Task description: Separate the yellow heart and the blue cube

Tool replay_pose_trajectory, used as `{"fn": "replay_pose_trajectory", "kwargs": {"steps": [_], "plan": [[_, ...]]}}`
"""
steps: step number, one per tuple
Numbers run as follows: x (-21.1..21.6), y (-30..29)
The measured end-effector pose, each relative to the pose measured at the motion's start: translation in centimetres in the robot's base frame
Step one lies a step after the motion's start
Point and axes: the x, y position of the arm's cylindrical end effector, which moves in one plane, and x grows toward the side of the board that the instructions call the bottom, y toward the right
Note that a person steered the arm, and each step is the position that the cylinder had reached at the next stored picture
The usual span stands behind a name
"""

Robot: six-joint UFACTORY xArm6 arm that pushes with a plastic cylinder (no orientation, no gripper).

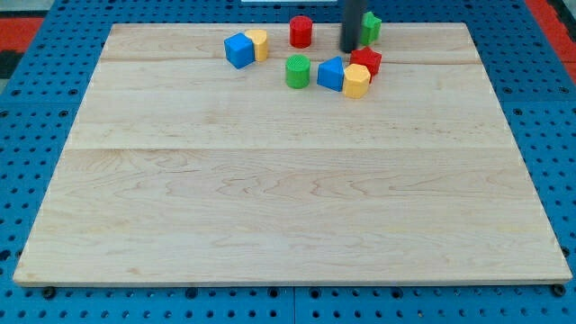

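Blue cube (238,50) and yellow heart (258,44) seen touching near top edge; separation judged not begun. Tip (349,49) bare, nothing held, well right beside red block (366,61).

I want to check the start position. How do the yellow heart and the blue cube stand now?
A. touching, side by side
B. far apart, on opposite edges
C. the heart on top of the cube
A: the yellow heart sits against the right side of the blue cube; my tip is off to their right.
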Motion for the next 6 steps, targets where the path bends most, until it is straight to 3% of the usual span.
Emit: {"fn": "replay_pose_trajectory", "kwargs": {"steps": [1,2,5,6], "plan": [[0.0,-8.4],[0.0,-12.9],[2.8,-12.4],[1.7,-18.3]]}}
